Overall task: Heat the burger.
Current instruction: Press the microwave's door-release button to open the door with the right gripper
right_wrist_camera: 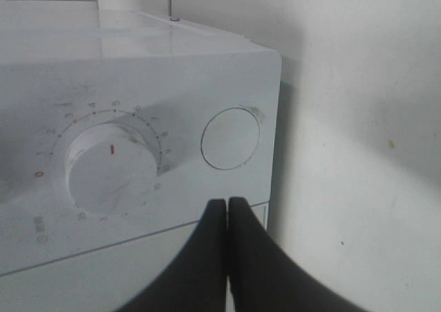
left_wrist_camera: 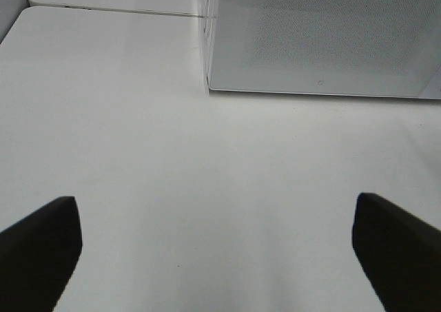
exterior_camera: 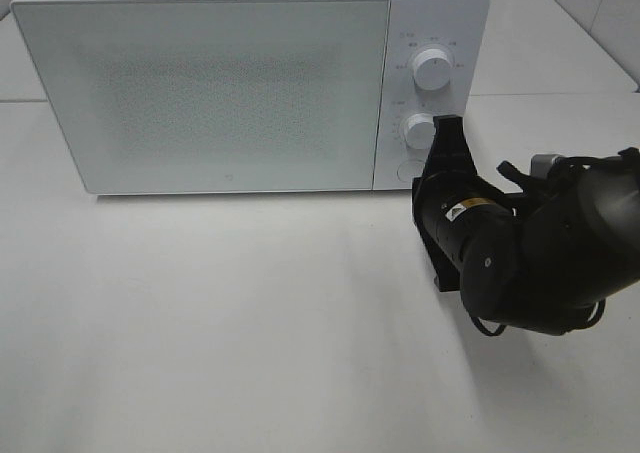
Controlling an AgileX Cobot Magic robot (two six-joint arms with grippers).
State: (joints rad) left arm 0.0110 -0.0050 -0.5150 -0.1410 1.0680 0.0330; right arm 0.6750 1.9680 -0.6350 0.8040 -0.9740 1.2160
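Pincers near microwave (exterior_camera: 210, 83); I cannot see burger.
I see right pincer (right_wrist_camera: 227, 202) pressed together at 3 o'clock of lower dial (exterior_camera: 419, 130), left pincer (left_wrist_camera: 215, 215) spread apart over white table (exterior_camera: 250, 323).

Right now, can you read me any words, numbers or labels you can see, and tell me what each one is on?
"0", "1", "2", "3", "4", "5": faint scale numerals, as best I can read them, around the lower knob of the microwave; the rest blur.
Marks around the upper knob: too small to read.
Yellow sticker on the right arm: print too small.
No brand name is readable.
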